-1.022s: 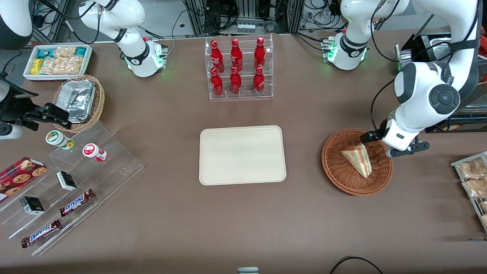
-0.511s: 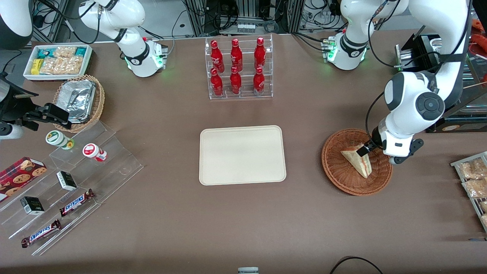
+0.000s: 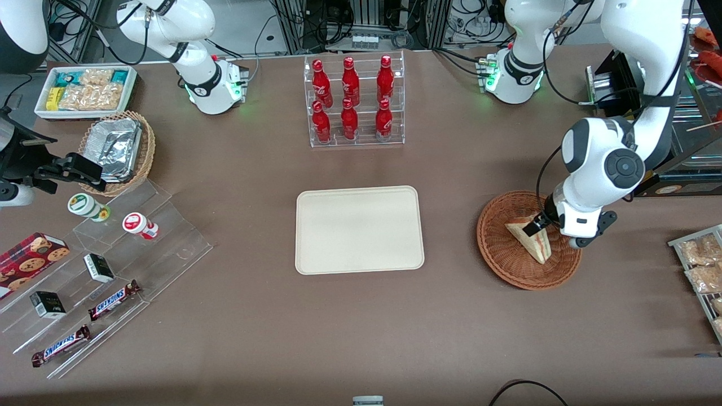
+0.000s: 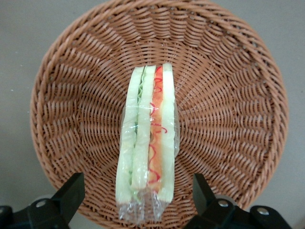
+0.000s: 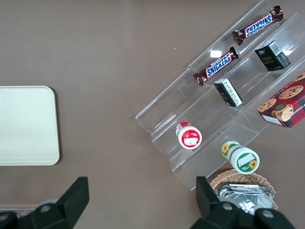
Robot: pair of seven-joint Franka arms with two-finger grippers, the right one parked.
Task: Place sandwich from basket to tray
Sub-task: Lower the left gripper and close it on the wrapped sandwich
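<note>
Landmark: basket. The table [image 3: 254, 332] carried everything. The tray [image 3: 359, 229] lay flat on it, bare, well apart from the basket toward the parked arm's end. The basket [image 3: 502, 265] sat on the table at the working arm's end, round and shallow. The sandwich [image 4: 147, 143] lay in the basket's middle, on edge, filling stripe up, in clear wrap. My tool [image 3: 544, 225] hung well above the sandwich, over the basket's middle, spread wide with nothing in it; one finger [image 4: 64, 198] and the other [image 4: 205, 193] hung well above either side of the wedge's wide end, not touching it.

Step in hand, as I judged it: lowering to grasp. To do it well:
- I wanted the wedge centred between the fingers; in the wrist view it sat roughly midway, so little sideways trim looked needed.
- Squeeze should go across the flat bread faces, not along the wedge.
- Depth: far enough to catch bread below the filling edge, short of the basket's weave.
- Soft bread and slick wrap, so a gentle close; too hard would likely crush it, too light might let it slip.
- Lift straight up clear of the basket's rim before heading for the tray.
</note>
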